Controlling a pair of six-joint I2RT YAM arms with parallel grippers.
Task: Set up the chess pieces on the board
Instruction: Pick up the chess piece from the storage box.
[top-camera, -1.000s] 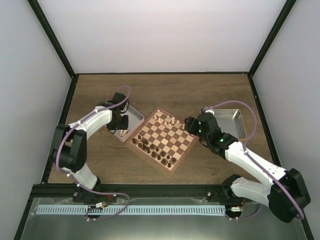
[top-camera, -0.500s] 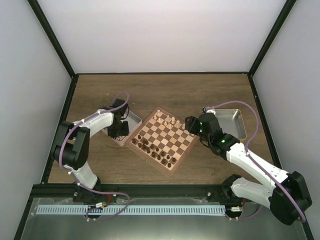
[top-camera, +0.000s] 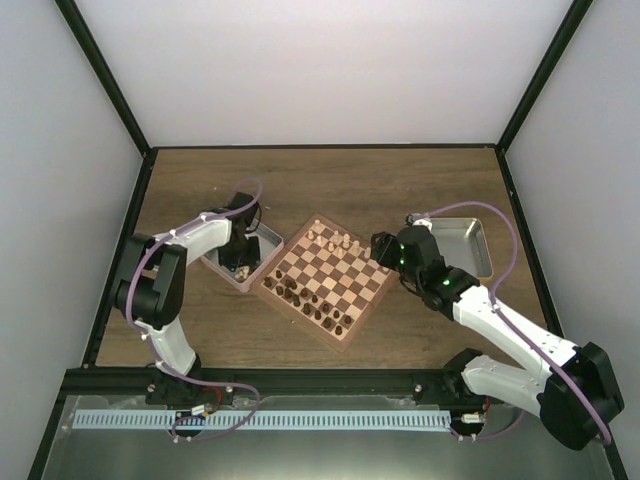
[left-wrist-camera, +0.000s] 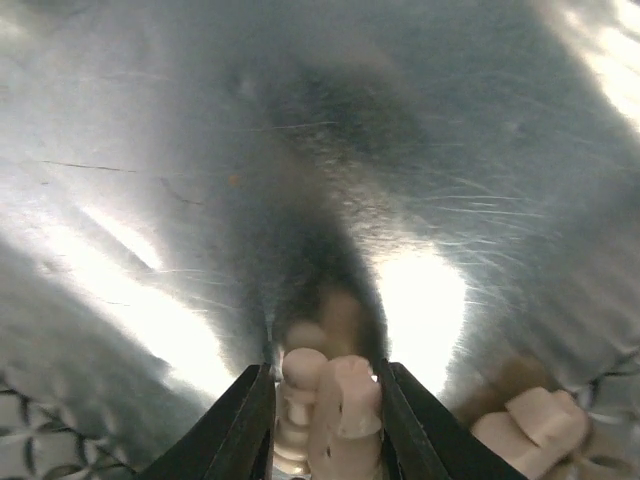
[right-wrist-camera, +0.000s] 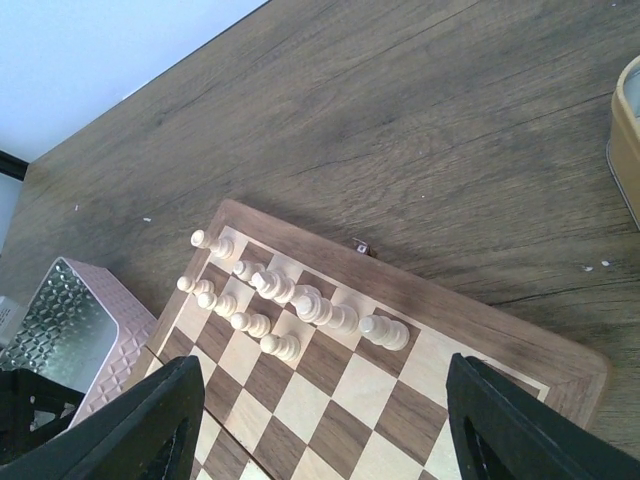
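Two chess pieces (left-wrist-camera: 330, 420) between left fingers (left-wrist-camera: 240, 430), a third (left-wrist-camera: 530, 425) beside

Bright, even light overall; the left wrist view shows glare on the metal tray (left-wrist-camera: 430, 150) and blurred chess pieces (left-wrist-camera: 335, 415).

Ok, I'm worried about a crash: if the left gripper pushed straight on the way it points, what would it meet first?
Probably the two light chess pieces between its fingers, and just behind them the metal tray floor. Depth is hard to judge this close.
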